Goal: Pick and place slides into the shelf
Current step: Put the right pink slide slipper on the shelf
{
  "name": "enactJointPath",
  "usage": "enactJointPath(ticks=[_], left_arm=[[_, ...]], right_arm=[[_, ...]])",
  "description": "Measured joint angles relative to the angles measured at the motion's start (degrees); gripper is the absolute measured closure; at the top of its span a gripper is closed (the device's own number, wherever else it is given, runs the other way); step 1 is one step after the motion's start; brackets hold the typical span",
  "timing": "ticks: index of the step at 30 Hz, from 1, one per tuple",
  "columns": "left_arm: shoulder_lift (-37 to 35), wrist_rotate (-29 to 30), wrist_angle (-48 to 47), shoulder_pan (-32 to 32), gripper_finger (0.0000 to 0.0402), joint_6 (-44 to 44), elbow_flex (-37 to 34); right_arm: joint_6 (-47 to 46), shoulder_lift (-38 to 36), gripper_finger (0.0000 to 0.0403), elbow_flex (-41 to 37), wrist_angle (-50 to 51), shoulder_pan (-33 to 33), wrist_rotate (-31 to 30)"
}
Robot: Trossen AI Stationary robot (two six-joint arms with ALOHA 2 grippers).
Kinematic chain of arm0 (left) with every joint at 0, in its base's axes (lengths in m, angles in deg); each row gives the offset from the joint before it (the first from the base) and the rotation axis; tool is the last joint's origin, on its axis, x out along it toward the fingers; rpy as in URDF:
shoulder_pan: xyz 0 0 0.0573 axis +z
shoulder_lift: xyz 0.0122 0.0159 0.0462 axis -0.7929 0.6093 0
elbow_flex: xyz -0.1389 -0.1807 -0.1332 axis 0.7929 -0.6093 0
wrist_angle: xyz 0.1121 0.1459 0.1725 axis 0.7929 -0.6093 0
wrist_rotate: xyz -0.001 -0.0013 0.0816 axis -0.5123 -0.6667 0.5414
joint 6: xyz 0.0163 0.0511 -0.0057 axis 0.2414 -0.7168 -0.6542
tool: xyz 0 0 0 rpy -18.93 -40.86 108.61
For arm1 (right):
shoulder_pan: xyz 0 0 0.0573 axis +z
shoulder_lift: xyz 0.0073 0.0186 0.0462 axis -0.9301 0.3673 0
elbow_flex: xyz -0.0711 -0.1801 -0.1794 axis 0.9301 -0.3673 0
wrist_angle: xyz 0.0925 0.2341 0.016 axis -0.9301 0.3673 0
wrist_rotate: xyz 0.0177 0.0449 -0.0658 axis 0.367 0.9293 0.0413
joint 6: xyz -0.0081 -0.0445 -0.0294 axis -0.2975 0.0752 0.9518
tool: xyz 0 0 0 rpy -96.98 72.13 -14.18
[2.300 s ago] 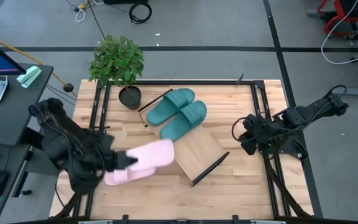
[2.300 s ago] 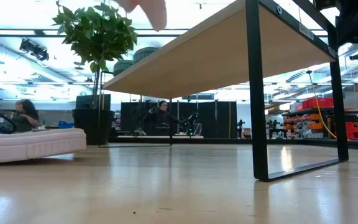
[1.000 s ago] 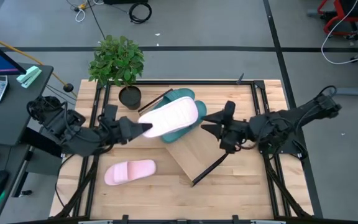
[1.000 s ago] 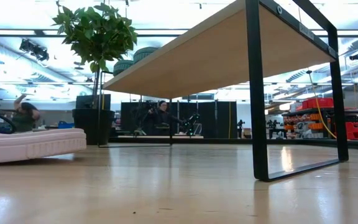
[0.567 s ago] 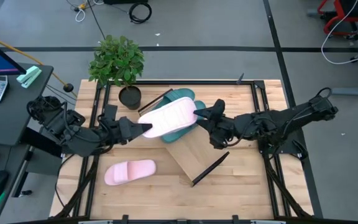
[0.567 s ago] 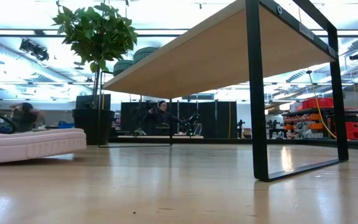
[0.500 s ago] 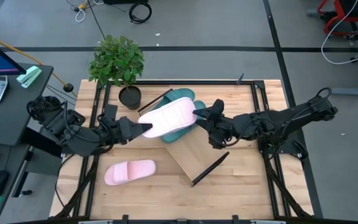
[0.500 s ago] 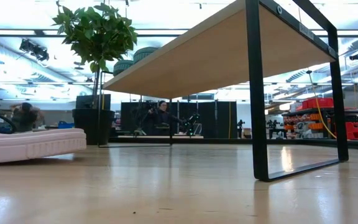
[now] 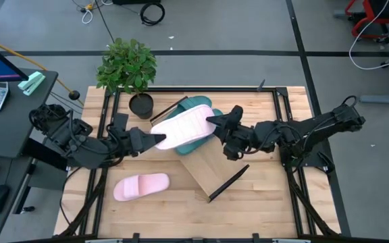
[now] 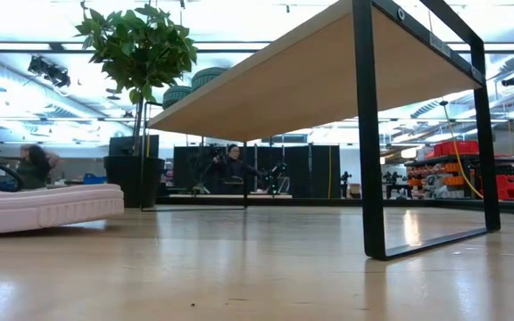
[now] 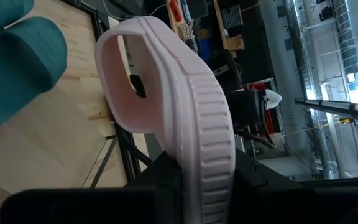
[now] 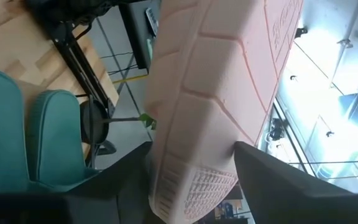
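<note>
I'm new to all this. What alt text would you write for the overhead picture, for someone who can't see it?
Two robot arms hold one pink slide in the air between them, the left claw gripping one end and the right claw at the other. Beneath it a teal pair sits on the wooden shelf; a second pink slide lies on the table.

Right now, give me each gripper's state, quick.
Left gripper: shut on the pink slide, holding it up above the teal slides.
Right gripper: fingers open, around the pink slide's other end.

Pink slide [image 9: 184, 127] held above teal pair [image 9: 198, 115].
</note>
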Motion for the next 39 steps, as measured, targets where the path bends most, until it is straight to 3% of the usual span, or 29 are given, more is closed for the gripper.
enactJointPath(ticks=[5,9,12,17,24,32,39], left_arm=[[0.0,-0.9,0.4,0.0,0.0328,-1.3,0.0],[0.0,-1.0,2.6,0.0,0.0322,-5.8,0.0],[0.0,-1.7,4.6,0.0,0.0288,-9.5,0.0],[0.0,-1.9,7.0,0.0,0.0243,-16.5,0.0],[0.0,-1.5,10.8,0.0,0.0221,-26.7,0.0],[0.0,-0.6,12.9,0.1,0.0214,-34.2,0.0],[-0.1,-0.5,12.8,0.4,0.0151,-37.8,0.0]], right_arm=[[-0.4,0.0,0.0216,0.0,-0.4,0.0,-0.1],[-3.1,-0.1,0.0295,0.0,-1.3,0.2,-0.4],[-5.3,-0.2,0.0358,0.0,-1.6,0.7,-0.5],[-10.3,-0.4,0.0359,0.0,-1.3,1.4,-1.5],[-19.5,-3.8,0.0359,0.0,-1.0,1.5,-4.4],[-20.6,-6.6,0.0359,0.0,1.2,2.4,-7.5],[-21.2,-7.0,0.0359,0.0,2.4,4.6,-10.9]])
